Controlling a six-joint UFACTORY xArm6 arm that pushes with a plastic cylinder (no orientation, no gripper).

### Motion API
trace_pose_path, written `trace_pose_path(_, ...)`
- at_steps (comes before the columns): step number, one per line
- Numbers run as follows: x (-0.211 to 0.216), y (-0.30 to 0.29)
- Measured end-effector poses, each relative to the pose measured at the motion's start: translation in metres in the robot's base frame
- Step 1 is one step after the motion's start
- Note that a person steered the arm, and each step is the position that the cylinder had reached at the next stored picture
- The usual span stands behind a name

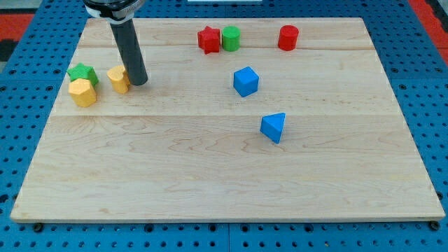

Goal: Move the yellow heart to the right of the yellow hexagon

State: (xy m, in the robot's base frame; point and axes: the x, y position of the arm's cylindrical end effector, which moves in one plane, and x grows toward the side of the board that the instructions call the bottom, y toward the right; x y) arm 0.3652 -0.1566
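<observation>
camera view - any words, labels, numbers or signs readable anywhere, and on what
None: no text, label, brand, number or sign shows anywhere in the camera view.
The wooden board is bare wood grain.
The blocks are plain: yellow heart, yellow hexagon, green star, red star, green cylinder, red cylinder, blue cube, blue wedge-like block.
The dark rod, my tip just right of the yellow heart, carries no marking.
</observation>
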Motion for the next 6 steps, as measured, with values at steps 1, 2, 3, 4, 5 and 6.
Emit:
trace_pose_path(1,-0.021,-0.015)
trace_pose_path(2,-0.043,-0.040)
trace_pose_path(3,-0.017,-0.034)
trace_pose_path(4,0.016,-0.010)
trace_pose_path(5,0.016,-0.010)
trace_pose_path(6,0.016,-0.011)
